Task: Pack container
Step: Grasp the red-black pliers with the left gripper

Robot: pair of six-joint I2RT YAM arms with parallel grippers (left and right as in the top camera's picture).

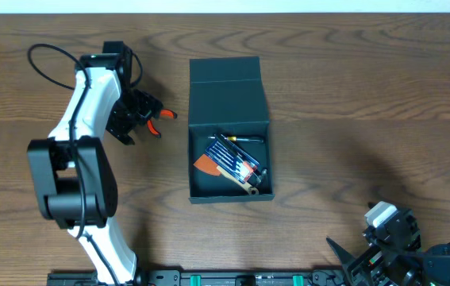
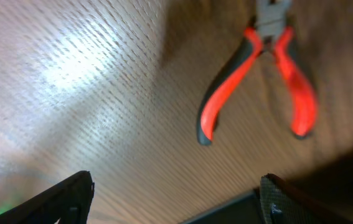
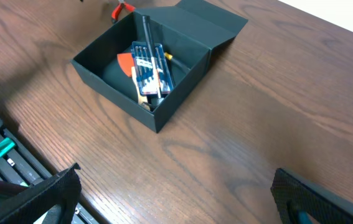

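Jaws wide, empty — left gripper (image 2: pixel 177 180) beside pliers (image 2: pixel 227 87), right gripper (image 3: pixel 176 173); packet (image 3: pixel 148 68) print unreadable.

Left arm (image 1: pixel 82 99): white links, black joints, looped black cable (image 1: pixel 42 56). Right arm (image 1: pixel 439 262): black, white block (image 1: pixel 381 213). Left hand (image 2: pixel 177 180), right hand (image 3: pixel 176 173): black.

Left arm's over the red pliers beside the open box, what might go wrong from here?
The pliers lie with handles spread, off-centre from the open left claw; it might catch one handle, so they swing or slip. The container already holds a blue tool pack; pliers landing on top could stick up and block the lid.
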